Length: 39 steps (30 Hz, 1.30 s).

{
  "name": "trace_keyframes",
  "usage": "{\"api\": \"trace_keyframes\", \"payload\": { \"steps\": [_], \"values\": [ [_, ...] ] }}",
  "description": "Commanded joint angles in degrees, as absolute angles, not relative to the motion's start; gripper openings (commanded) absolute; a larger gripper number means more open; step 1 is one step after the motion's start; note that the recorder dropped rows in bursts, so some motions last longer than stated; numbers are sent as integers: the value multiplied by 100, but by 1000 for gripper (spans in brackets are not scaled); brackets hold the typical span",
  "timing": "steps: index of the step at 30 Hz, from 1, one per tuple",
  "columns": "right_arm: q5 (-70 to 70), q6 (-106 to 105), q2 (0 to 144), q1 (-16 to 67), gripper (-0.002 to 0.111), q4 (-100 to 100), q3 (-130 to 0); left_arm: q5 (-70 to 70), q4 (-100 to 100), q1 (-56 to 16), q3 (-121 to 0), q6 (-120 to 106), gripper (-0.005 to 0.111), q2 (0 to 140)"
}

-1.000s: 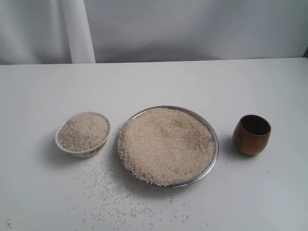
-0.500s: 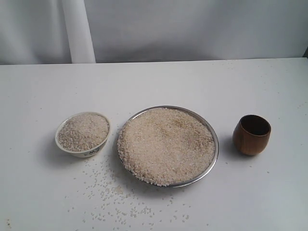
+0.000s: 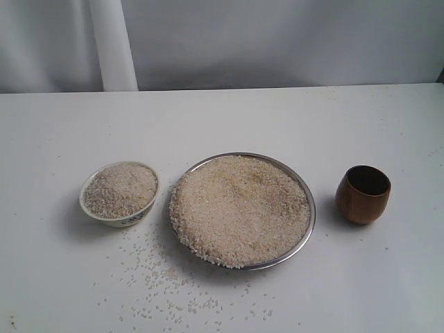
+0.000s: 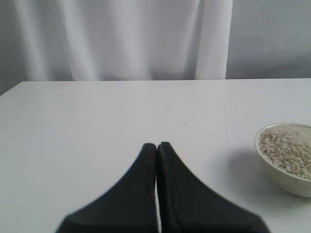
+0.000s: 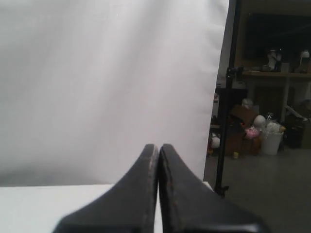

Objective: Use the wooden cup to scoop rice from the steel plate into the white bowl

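A steel plate sits mid-table, heaped with rice. To its left stands the white bowl, filled with rice and also seen in the left wrist view as the white bowl. The wooden cup stands upright and empty to the right of the plate. Neither arm shows in the exterior view. My left gripper is shut with nothing in it, low over bare table well apart from the bowl. My right gripper is shut and empty, facing the white curtain beyond the table edge.
Loose rice grains lie scattered on the white table in front of the bowl and plate. A white curtain hangs behind the table. A black stand and room clutter appear past the table's right edge.
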<state>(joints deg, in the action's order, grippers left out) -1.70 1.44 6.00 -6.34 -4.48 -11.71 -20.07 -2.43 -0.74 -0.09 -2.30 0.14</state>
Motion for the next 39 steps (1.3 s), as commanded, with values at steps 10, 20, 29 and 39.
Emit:
{"api": "trace_keyframes", "payload": {
  "steps": [10, 20, 29, 39],
  "values": [
    [-205, 160, 0, -677, 0, -425, -46, -1974, -240, -89, 0, -208, 0, 0],
    [-757, 185, 0, -677, 0, -425, 0, -1974, -240, -89, 0, -208, 0, 0],
    [-1864, 185, 0, -677, 0, -425, 0, -1974, -240, -89, 0, -208, 0, 0],
    [-1965, 185, 0, -677, 0, -206, 0, -1974, -240, -89, 0, -208, 0, 0]
  ]
}}
